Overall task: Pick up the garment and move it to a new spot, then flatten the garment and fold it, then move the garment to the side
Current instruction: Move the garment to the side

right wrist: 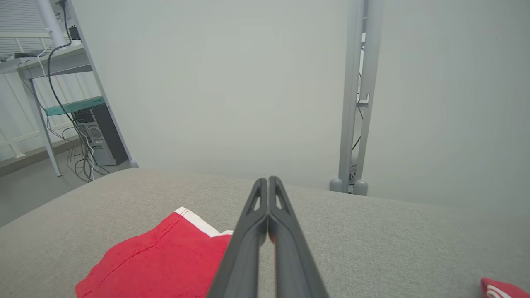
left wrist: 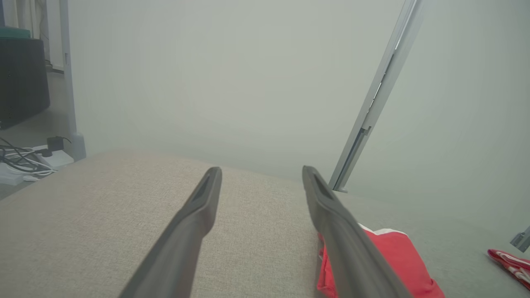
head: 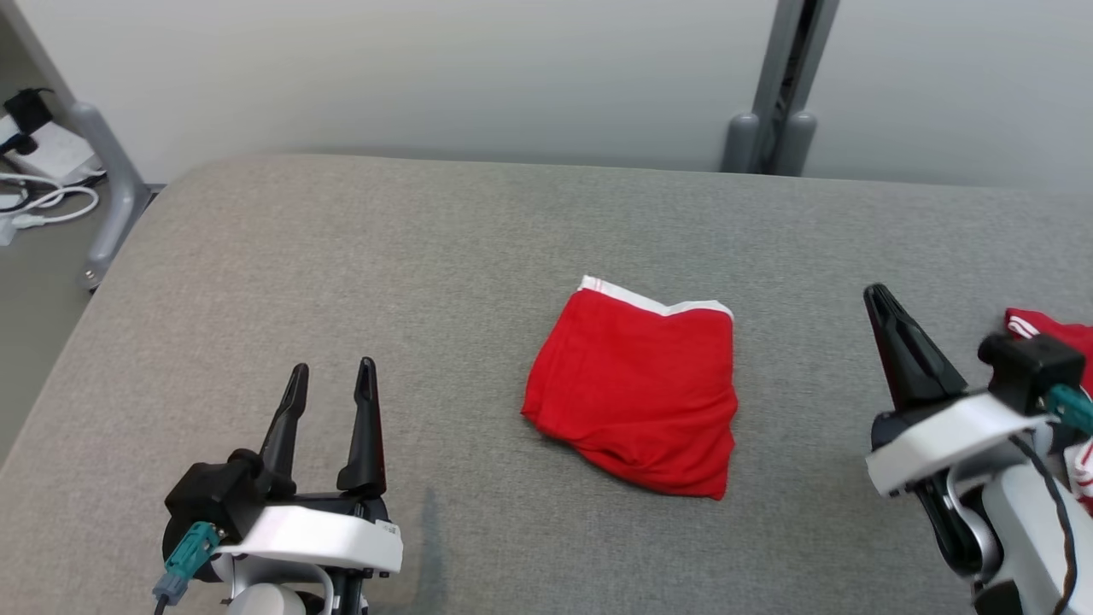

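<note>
Left gripper (head: 333, 366) hangs over the near left part of the grey fabric-covered tabletop (head: 341, 256), its two dark fingers spread wide with nothing between them. Right gripper (head: 875, 295) sits near the right edge, fingers pressed together and empty, pointing toward the far side.

Between the two arms, and a little farther in, the red garment (head: 636, 393) lies about the middle of the tabletop, apart from both grippers. It is a compact, roughly square packet with its white band along the far edge and soft doubled layers at the near edge. By that shape, the pickup, the flattening and the fold look done. What seems left is the last step, carrying it to the side.

A second red piece (head: 1055, 329) with white trim lies at the right edge, partly behind the right arm. Beyond the far edge stand a grey post (head: 773, 111) and a pale wall (head: 470, 77).
</note>
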`<state>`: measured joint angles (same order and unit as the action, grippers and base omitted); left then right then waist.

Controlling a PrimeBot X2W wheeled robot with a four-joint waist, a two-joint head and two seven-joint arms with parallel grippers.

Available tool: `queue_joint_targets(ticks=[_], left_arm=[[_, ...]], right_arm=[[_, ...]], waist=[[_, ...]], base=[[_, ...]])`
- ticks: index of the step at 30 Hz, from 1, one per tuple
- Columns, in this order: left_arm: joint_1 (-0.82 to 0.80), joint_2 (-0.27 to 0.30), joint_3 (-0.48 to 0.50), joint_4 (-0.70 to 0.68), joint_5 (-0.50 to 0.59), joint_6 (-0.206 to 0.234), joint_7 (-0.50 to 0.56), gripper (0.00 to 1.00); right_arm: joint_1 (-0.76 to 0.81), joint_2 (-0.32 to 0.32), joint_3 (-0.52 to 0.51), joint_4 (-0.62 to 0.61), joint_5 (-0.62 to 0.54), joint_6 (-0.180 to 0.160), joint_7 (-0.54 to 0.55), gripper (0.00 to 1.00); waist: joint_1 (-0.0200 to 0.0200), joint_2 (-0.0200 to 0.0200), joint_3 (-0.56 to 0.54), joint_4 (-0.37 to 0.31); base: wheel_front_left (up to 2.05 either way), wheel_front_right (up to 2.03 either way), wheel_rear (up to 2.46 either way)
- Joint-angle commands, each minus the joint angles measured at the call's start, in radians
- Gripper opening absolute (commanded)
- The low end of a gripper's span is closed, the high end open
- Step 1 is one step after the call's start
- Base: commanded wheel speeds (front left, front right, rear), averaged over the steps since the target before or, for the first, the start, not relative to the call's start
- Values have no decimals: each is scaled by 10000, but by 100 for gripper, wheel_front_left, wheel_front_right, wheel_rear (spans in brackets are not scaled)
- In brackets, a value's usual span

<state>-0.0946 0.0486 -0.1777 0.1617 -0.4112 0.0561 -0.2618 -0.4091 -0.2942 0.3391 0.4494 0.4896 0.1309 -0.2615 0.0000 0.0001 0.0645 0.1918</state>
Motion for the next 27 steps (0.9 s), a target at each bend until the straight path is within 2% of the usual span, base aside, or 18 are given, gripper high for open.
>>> queue_joint_targets(ticks=[1, 9, 10, 11, 12, 21, 27], left_arm=[[91, 43, 132, -72, 85, -30, -34, 100], [389, 43, 209, -81, 157, -129, -35, 100], [440, 45, 196, -71, 143, -107, -35, 100], [484, 46, 184, -60, 128, -99, -34, 100], [510, 46, 169, -48, 117, -91, -34, 100], [616, 45, 136, 13, 178, -126, -35, 100], [637, 43, 58, 99, 337, -149, -35, 100]], right_arm=[[492, 106, -440, -307, -384, -5, -52, 0], [2223, 1147, -2358, -1217, -1769, -5, -53, 0], [2343, 1282, -2564, -1302, -1888, -5, -51, 23], [2463, 1445, -2791, -1347, -1960, -5, -53, 88], [2575, 1583, -2937, -1345, -2018, -5, -52, 100], [2954, 2126, -3627, -1234, -2455, -5, -53, 100], [2984, 2313, -3736, -1155, -2588, -5, -53, 100]], waist=[[0, -1, -98, -260], [0, -1, -223, -568], [0, -1, -234, -588], [0, -1, -247, -603], [0, -1, -259, -615], [0, -1, -285, -674], [0, -1, -268, -686]], base=[[0, 0, 0], [0, 0, 0], [0, 0, 0], [0, 0, 0], [0, 0, 0], [0, 0, 0], [0, 0, 0]])
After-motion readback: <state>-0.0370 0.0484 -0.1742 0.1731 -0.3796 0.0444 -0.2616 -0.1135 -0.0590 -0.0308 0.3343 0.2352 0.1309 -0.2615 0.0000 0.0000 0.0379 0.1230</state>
